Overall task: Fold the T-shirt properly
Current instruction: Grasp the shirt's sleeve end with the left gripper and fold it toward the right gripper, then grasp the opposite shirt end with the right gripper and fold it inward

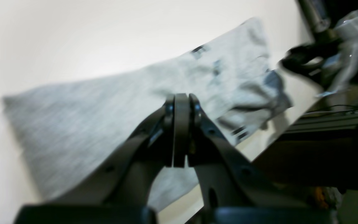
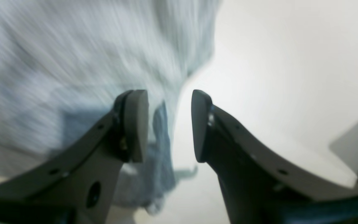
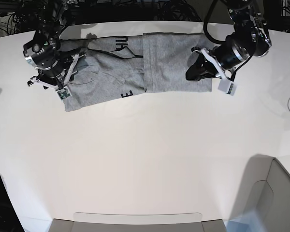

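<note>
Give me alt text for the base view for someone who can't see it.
A grey T-shirt lies partly folded at the far side of a white table, one robot arm over each end. The right tool is open; the left tool is shut.

The table (image 3: 145, 164) was a broad white surface with a rounded outline — bare over most of its middle and near side. The T-shirt (image 3: 135, 70), light heather-grey, lay flat on it toward twelve o'clock, partly folded, its right portion doubled over plain side up and dark letters showing on the left portion — one near the fold's lower edge.
</note>
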`<state>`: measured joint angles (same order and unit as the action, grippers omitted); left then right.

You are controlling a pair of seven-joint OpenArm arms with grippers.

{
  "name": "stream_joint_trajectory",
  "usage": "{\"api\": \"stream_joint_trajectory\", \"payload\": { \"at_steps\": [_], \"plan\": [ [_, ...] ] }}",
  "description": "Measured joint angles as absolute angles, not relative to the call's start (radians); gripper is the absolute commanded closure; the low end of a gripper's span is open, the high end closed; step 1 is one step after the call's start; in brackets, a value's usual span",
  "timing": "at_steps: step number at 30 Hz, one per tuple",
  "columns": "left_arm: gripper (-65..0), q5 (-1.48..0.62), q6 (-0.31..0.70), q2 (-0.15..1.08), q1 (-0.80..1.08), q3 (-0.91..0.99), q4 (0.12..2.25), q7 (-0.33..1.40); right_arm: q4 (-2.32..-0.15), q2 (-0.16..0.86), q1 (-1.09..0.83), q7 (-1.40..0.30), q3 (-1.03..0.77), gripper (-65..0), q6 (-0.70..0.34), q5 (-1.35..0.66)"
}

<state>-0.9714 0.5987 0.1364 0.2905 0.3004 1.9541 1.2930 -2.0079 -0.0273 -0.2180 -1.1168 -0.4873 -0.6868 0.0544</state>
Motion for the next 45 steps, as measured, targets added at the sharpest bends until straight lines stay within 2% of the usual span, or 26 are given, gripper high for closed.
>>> {"api": "stream_joint_trajectory", "payload": {
  "at_steps": [5, 10, 15, 19, 21, 24, 30, 37, 39, 40, 43, 45],
  "plan": [
    [0.0, -0.97, 0.599, 0.135, 0.321, 0.301, 1.92, 1.304, -2.016, -0.011, -0.135, -1.411, -0.613, -23.2, -0.687, -0.198],
    [0.0, -0.97, 0.599, 0.136, 0.316, 0.299, 1.917, 1.3, -1.955, 0.01, -0.015, -1.396, -0.832, -23.2, -0.687, -0.306],
    [0.0, -0.97, 0.599, 0.136, 0.318, 0.299, 1.917, 1.3, -1.787, 0.078, -0.022, -1.399, -0.848, -23.2, -0.687, -0.313],
    [0.0, -0.97, 0.599, 0.137, 0.318, 0.299, 1.917, 1.3, -1.583, 0.093, -0.02, -1.396, -0.85, -23.2, -0.687, -0.312],
    [0.0, -0.97, 0.599, 0.136, 0.317, 0.299, 1.917, 1.3, -1.527, 0.097, -0.02, -1.379, -0.85, -23.2, -0.687, -0.378],
    [0.0, -0.969, 0.599, 0.136, 0.322, 0.299, 1.917, 1.301, -1.465, 0.109, -0.039, -1.336, -0.83, -23.2, -0.687, -0.506],
    [0.0, -0.97, 0.6, 0.136, 0.319, 0.263, 1.917, 1.3, -1.392, 0.165, -0.115, -1.304, -0.621, -23.1, -0.686, -0.783],
    [0.0, -0.97, 0.603, 0.138, 0.318, 0.263, 1.861, 1.299, -1.382, 0.12, -0.113, -1.3, -0.479, -23.0, -0.686, -0.823],
    [0.0, -0.972, 0.602, 0.138, 0.318, 0.263, 1.843, 1.293, -1.384, 0.11, -0.11, -1.299, -0.474, -20.6, -0.686, -0.8],
    [0.0, -0.969, 0.603, 0.138, 0.318, 0.263, 1.833, 1.293, -1.386, 0.101, -0.107, -1.298, -0.477, -17.0, -0.686, -0.778],
    [0.0, -0.969, 0.602, 0.136, 0.318, 0.263, 1.817, 1.293, -1.39, 0.077, -0.095, -1.286, -0.481, -1.4, -0.686, -0.706],
    [0.0, -0.97, 0.602, 0.136, 0.318, 0.263, 1.817, 1.292, -1.389, 0.064, -0.075, -1.296, -0.48, 0.0, -0.686, -0.67]
  ]
}}
